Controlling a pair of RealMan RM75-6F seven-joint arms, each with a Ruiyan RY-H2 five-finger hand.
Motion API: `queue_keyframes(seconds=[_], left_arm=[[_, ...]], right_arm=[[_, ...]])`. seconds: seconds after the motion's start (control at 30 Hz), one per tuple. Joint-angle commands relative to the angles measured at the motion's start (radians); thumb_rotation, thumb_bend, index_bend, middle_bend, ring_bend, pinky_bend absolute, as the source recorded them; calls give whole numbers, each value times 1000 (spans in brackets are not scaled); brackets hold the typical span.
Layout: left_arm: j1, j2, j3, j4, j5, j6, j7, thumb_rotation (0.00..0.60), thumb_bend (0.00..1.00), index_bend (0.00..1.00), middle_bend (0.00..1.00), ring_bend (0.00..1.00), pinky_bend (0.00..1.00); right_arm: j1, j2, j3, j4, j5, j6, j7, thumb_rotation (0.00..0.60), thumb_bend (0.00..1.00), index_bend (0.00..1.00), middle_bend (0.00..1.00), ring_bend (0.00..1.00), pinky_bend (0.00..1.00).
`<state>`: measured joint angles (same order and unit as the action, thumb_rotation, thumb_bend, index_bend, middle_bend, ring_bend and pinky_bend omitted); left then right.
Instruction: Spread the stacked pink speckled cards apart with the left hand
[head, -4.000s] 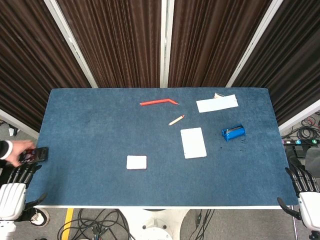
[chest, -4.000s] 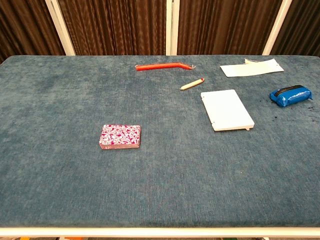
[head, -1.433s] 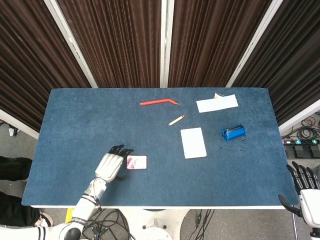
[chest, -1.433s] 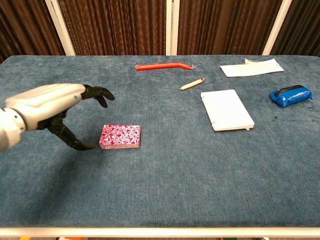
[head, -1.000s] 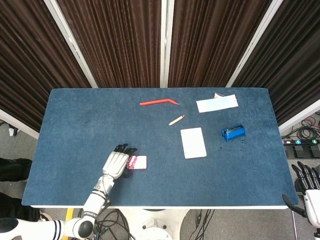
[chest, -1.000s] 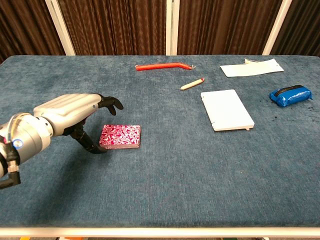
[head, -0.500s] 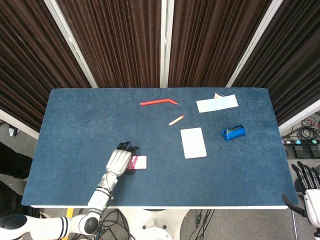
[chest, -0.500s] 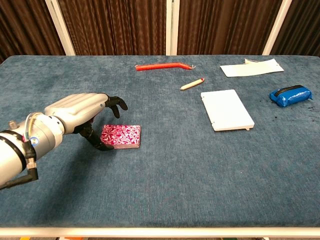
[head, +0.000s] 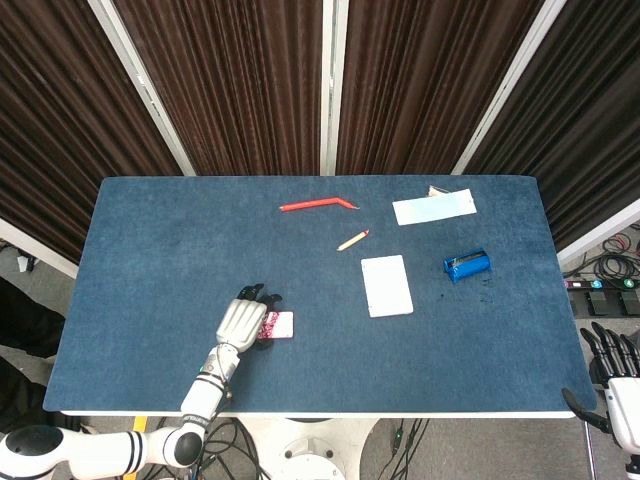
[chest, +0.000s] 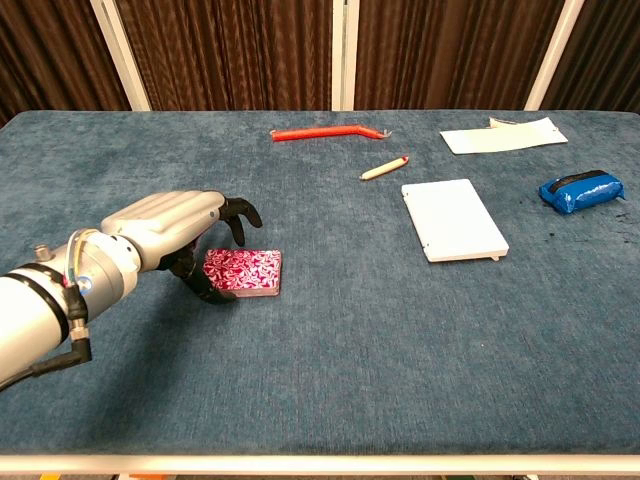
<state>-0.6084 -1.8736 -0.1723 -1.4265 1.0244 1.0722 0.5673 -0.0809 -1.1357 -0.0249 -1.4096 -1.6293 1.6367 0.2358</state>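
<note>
The stack of pink speckled cards (chest: 246, 273) lies flat on the blue table (chest: 330, 350), left of centre; in the head view the stack (head: 279, 325) looks mostly white with a pink left edge. My left hand (chest: 175, 236) hovers over the stack's left end with its fingers (chest: 236, 212) curved above the cards and the thumb low at the near left corner; contact cannot be told. In the head view the left hand (head: 240, 320) covers the stack's left edge. My right hand (head: 615, 375) hangs off the table's right front corner with fingers apart, holding nothing.
At the back lie a red bent stick (chest: 327, 132) and a small pencil stub (chest: 385, 168). A white card (chest: 453, 219), a white paper sheet (chest: 503, 135) and a blue pouch (chest: 580, 190) sit on the right half.
My left hand came in from the left edge and moved right until its fingers arch over the card stack's left end. The stack itself has not shifted. The right hand stayed at about the same height.
</note>
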Motion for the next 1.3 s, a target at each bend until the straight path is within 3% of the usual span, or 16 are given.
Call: queue_keyframes(seconds=[0.03, 0.47, 0.73, 1.3], left_arm=[[0, -4, 2, 8, 5, 4, -11, 600, 170, 238, 322, 61, 132], [-4, -6, 6, 24, 10, -5, -50, 600, 175, 256, 348, 93, 132], [-11, 6, -7, 22, 2, -13, -66, 600, 185, 269, 361, 93, 132], [-11, 4, 3, 29, 7, -12, -97, 600, 198, 300, 416, 108, 132]], right_arm=[[1, -2, 0, 3, 1, -2, 4, 600, 161, 0, 0, 0, 0], [1, -6, 6, 10, 25, -18, 5, 600, 157, 0, 0, 0, 0], [4, -8, 8, 21, 31, -26, 33, 600, 63, 0, 0, 0, 0], [0, -12, 14, 25, 41, -25, 27, 600, 101, 0, 0, 0, 0]])
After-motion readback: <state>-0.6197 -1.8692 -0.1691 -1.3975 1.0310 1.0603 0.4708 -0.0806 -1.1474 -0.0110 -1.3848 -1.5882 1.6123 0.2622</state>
